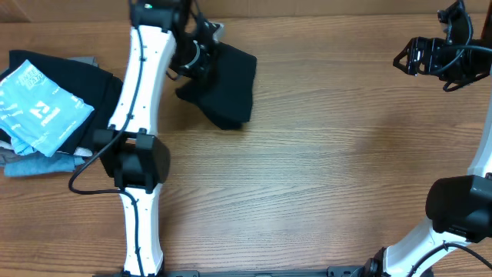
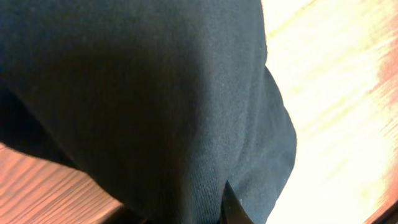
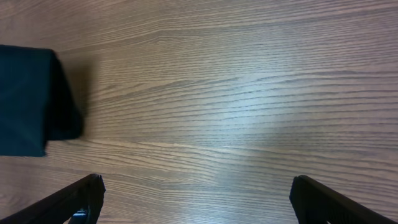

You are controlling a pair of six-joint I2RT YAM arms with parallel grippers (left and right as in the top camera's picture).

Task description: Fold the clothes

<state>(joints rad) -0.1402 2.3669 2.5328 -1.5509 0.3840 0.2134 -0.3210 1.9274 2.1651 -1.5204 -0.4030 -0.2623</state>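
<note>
A folded black garment point(image 1: 229, 85) hangs from my left gripper above the wooden table at the back, left of the middle. My left gripper point(image 1: 201, 55) is at its left edge and is shut on the cloth. In the left wrist view the black cloth point(image 2: 155, 99) fills over half the frame, with one fingertip showing at the bottom. My right gripper point(image 1: 409, 58) is open and empty at the far right back. Its two fingers point(image 3: 196, 199) are spread wide over bare wood. The garment's edge point(image 3: 28, 99) shows at the left of the right wrist view.
A pile of clothes point(image 1: 46, 111) sits at the left edge, with a black shirt bearing a light blue printed panel on top and grey and blue pieces under it. The left arm point(image 1: 138, 154) runs from the front edge toward the back.
</note>
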